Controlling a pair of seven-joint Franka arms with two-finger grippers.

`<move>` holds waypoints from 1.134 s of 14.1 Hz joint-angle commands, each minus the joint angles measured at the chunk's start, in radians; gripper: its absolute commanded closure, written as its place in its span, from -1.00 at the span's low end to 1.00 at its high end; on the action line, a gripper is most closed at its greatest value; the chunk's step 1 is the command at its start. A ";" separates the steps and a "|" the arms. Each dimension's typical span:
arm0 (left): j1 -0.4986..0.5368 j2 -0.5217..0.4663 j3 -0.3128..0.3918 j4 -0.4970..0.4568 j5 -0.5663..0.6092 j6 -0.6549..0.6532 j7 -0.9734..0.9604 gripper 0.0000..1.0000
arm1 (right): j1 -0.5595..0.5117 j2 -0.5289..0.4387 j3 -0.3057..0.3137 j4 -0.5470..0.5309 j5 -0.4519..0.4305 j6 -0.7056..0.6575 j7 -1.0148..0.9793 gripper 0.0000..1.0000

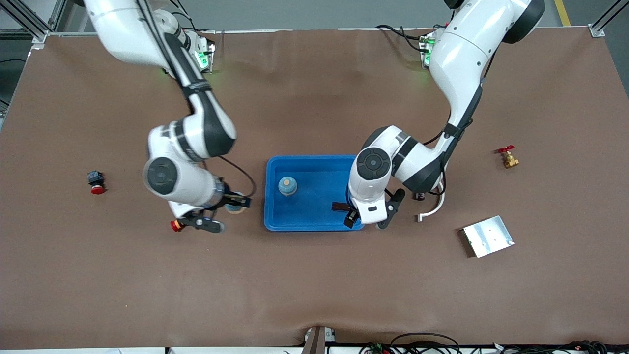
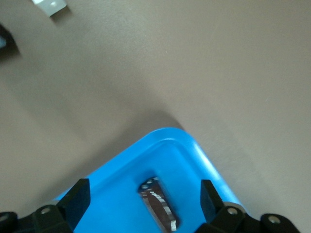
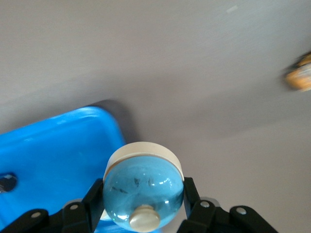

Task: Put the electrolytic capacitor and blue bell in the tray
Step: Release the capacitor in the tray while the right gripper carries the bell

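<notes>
Blue bell point(image 3: 143, 190) is clamped in the right gripper point(image 1: 231, 201) beside the tray point(image 1: 314, 164), not yet delivered. Electrolytic capacitor point(image 2: 158, 203) lies in the tray beneath the left gripper point(image 1: 346, 212), jaws apart.

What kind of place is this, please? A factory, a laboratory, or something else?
Probably a robotics lab test bench: two arms share a brown covered table framed by aluminium rails, with cables along its edge. Scattered small parts and a blue tray suggest a sorting exercise.
</notes>
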 commanded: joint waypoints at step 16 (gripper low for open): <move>0.123 -0.211 -0.013 -0.278 0.019 0.053 0.884 -1.00 | 0.054 0.189 0.099 0.076 -0.064 0.237 0.242 1.00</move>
